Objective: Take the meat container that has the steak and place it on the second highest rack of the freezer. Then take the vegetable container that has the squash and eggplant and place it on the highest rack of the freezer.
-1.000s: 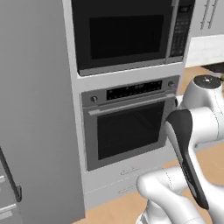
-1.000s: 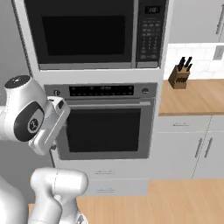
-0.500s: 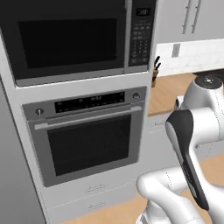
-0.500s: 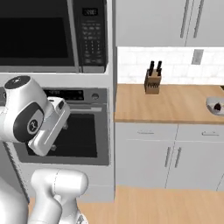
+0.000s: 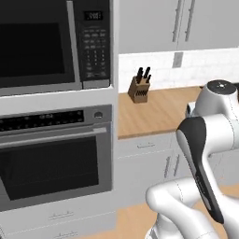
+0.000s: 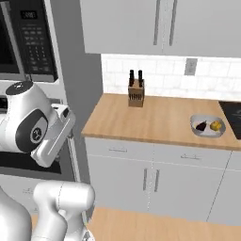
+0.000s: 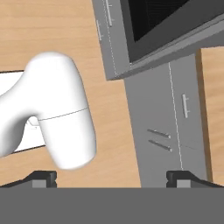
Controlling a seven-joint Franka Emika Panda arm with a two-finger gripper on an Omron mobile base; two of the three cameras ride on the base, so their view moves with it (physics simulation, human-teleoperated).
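The vegetable container, a shallow grey dish, sits on the wooden counter at the right of the right base view. The dark purple eggplant and the yellow squash lie side by side in it. My gripper is open, its two dark fingertips far apart with nothing between them. It points down at the wooden floor and the grey lower cabinet fronts, far from the container. The freezer, its racks and the meat container with the steak are out of view.
A knife block stands at the back of the counter, also in the left base view. To the left are the microwave and the wall oven. A black cooktop borders the dish.
The whole picture has slid left, so the camera has swung right: the oven column left the middle, and the counter, knife block and vegetable container came in. The gripper stays open.
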